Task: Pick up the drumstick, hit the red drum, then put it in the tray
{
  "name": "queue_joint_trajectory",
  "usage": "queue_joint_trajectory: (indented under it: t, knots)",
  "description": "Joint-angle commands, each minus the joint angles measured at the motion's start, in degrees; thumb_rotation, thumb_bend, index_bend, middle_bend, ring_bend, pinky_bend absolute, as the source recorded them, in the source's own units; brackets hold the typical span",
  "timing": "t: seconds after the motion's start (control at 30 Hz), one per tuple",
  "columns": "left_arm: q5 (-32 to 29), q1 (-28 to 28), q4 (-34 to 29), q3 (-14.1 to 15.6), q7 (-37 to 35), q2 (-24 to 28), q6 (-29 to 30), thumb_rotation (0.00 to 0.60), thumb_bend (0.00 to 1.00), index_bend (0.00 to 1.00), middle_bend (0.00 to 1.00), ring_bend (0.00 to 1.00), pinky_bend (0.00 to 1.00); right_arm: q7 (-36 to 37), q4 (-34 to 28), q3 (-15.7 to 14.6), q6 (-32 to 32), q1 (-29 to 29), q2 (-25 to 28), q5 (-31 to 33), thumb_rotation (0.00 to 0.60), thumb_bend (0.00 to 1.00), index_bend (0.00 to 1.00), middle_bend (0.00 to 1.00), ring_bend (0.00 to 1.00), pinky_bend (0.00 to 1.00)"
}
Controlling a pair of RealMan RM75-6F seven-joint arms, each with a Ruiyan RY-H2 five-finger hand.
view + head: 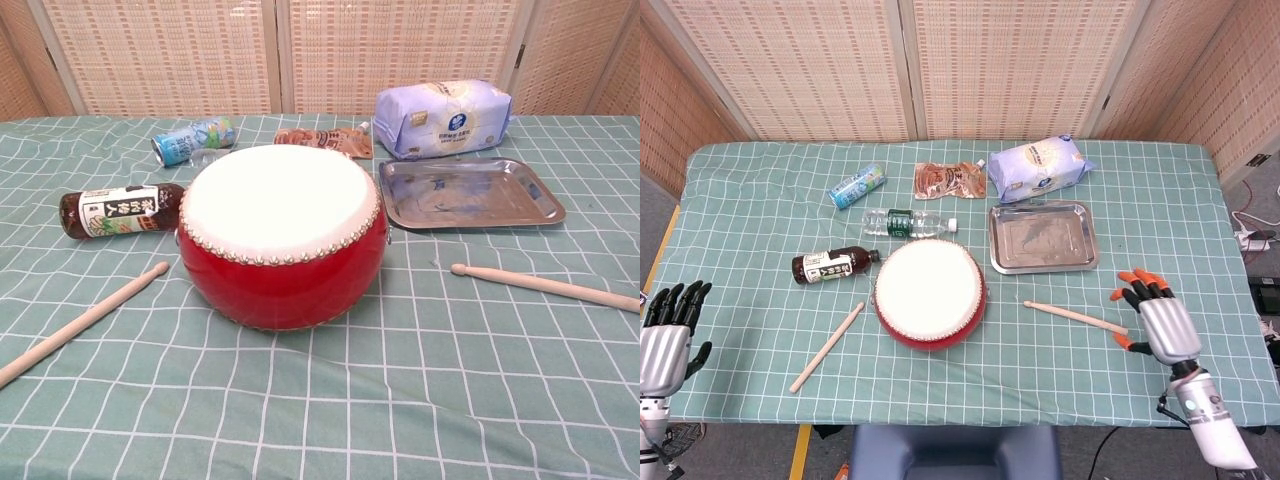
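The red drum point(930, 293) point(282, 234) with a white skin stands at the table's middle front. One drumstick point(1075, 317) point(545, 286) lies to its right, another drumstick point(827, 347) point(80, 323) to its left. The steel tray point(1042, 238) point(468, 192) sits behind the right stick. My right hand point(1162, 322), orange-tipped, hovers open just right of the right stick's thick end, holding nothing. My left hand point(666, 338) is open over the table's left front corner. Neither hand shows in the chest view.
Left of the drum lies a dark sauce bottle point(833, 265) point(117, 211); behind the drum lie a water bottle point(908, 223), a can point(857, 185) point(192, 139), a brown pouch point(951, 180) point(323, 139) and a blue tissue pack point(1038, 167) point(442, 117). Folding screens stand behind the table.
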Motion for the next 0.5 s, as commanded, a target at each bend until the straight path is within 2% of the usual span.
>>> queue_joint_trajectory:
  t: [0.03, 0.2, 0.5]
  knots:
    - [0.2, 0.2, 0.6, 0.2, -0.6, -0.2, 0.0, 0.6, 0.27, 0.04, 0.06, 0.02, 0.06, -3.6, 4.4, 2.0, -6.2, 5.0, -5.7, 5.1, 0.6, 0.22, 0.42, 0.14, 0.06, 0.14]
    - [0.0, 0.4, 2.0, 0.6, -2.0, -0.6, -0.2, 0.6, 0.27, 0.04, 0.06, 0.02, 0.06, -3.9, 10.1, 3.2, -10.9, 8.9, -11.6, 8.9, 0.6, 0.29, 0.47, 0.14, 0.05, 0.14]
    - [-0.3, 0.6, 4.4, 1.1, -4.0, -1.5, -1.1, 0.6, 0.27, 0.04, 0.06, 0.02, 0.06, -6.5, 15.8, 2.7, -15.9, 12.6, -16.6, 13.2, 0.6, 0.31, 0.47, 0.14, 0.01, 0.12]
